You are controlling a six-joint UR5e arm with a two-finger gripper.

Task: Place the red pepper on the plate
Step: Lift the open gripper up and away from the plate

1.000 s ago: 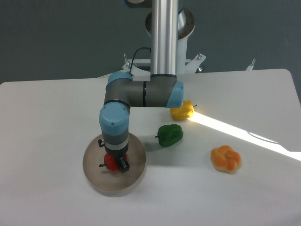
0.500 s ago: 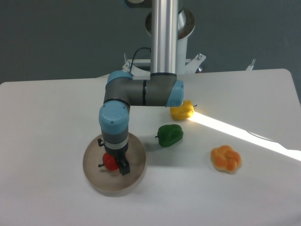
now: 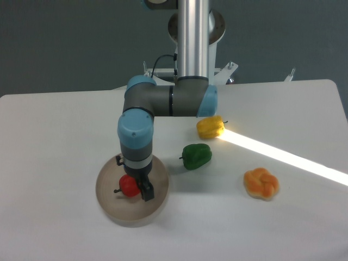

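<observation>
A: What do we see changed since half a second ago?

B: The arm has shifted a little toward the right of the frame and the wrist has turned slightly. The gripper (image 3: 137, 187) is now more to the right side of the small glossy red pepper (image 3: 129, 186), so we see more of the pepper than before.

A: And where is the pepper now?

B: It sits on the round flat beige-grey plate (image 3: 113, 204), in the lower left of the frame, a little above the middle of the plate. Its dark stem points to the left.

A: Do the jaws hold it?

B: No. One dark finger shows just at the right of the pepper. The other finger shows at its upper left, so the jaws stand open.

A: What does this mean for the task?

B: We judge the placing is nearly done, since the pepper is already inside the rim. What remains is to lift away without pushing the pepper.

A: And the others?

B: The green pepper (image 3: 196, 156), the yellow pepper (image 3: 210, 126) and the orange lobed item (image 3: 261, 183) lie on the white counter (image 3: 60, 136) where they were, well apart from the plate.
</observation>
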